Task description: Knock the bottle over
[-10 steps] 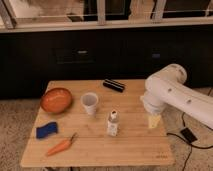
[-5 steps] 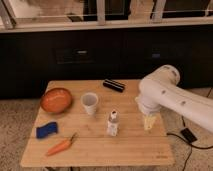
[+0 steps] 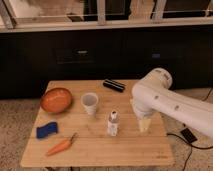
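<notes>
The bottle [image 3: 113, 124] is small and clear with a white cap and a pale label. It stands upright near the middle of the wooden table [image 3: 125, 150]. My gripper [image 3: 144, 123] hangs from the white arm [image 3: 160, 97] and points down at the table, a short way to the right of the bottle and apart from it. A white paper cup [image 3: 90, 103] stands upright behind and to the left of the bottle.
An orange bowl [image 3: 56, 99] sits at the back left. A blue sponge [image 3: 46, 130] and a carrot [image 3: 61, 146] lie at the front left. A black oblong object [image 3: 114, 85] lies at the back. A dark cabinet stands behind the table.
The arm and gripper have moved left, closer to the bottle. The bottle and the other things have not moved.
</notes>
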Tool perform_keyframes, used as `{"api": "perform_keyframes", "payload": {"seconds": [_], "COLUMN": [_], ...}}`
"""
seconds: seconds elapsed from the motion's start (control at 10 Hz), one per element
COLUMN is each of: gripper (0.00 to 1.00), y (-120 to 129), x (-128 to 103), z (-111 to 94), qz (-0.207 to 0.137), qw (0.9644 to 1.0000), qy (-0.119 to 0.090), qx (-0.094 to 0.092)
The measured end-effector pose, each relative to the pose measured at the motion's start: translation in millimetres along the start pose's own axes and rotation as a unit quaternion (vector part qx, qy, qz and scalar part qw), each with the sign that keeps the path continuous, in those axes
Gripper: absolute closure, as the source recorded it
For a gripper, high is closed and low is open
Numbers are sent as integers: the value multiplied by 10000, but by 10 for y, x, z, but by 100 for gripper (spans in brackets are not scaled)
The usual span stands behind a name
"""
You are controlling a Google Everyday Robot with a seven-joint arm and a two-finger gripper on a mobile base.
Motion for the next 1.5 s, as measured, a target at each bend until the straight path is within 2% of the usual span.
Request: {"api": "perform_keyframes", "payload": {"seconds": [0.6, 1.1, 1.5], "gripper": [20, 20, 20], "y": [58, 42, 44], "x": [-190, -235, -229], "z": [29, 67, 67], "qz": [-259, -399, -394], "qw": [9996, 9988, 9989], "qy": [86, 118, 121], "qx": [121, 239, 240]}}
